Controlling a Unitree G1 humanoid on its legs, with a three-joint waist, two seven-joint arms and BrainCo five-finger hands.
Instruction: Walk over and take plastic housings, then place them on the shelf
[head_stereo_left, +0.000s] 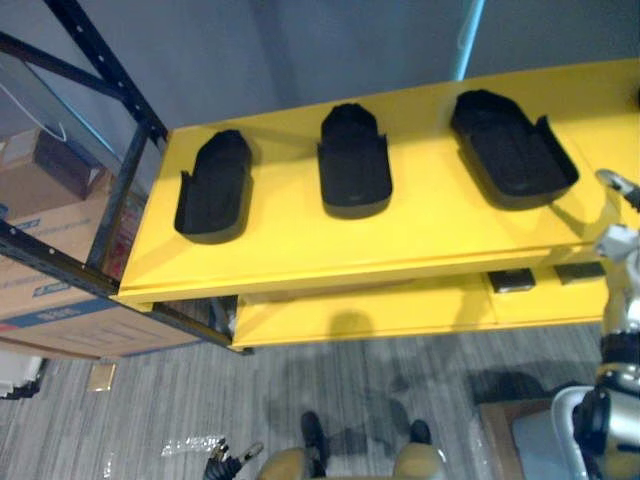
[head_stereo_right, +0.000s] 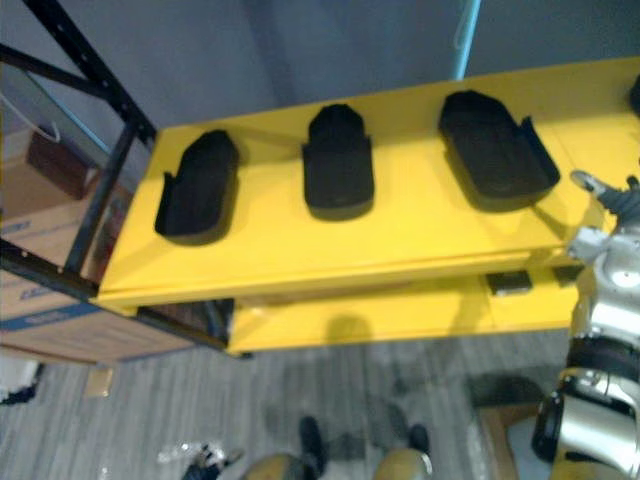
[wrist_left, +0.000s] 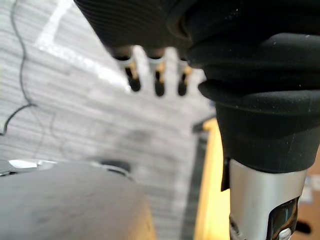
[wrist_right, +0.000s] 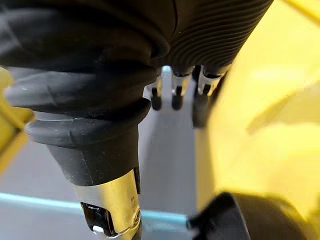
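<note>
Grey striped carpet under a yellow shelf, lower yellow tier beneath. Three black plastic housings lie in a row on top, well apart. My right hand points level at the shelf's front edge, fingers straight, holding nothing; left hand hangs over the carpet, fingers relaxed, empty. Risk, as I judge: my right hand swinging could nudge the nearest housing askew.

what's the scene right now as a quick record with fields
housings: three black plastic housings in a row, left housing, middle housing, right housing
surface: top yellow shelf
lower level: second yellow shelf beneath
left hand: hangs over the grey floor, fingers straight, empty
right hand: at the top shelf's front edge, fingers straight, empty
beside shelf: cardboard boxes in a dark rack
</note>
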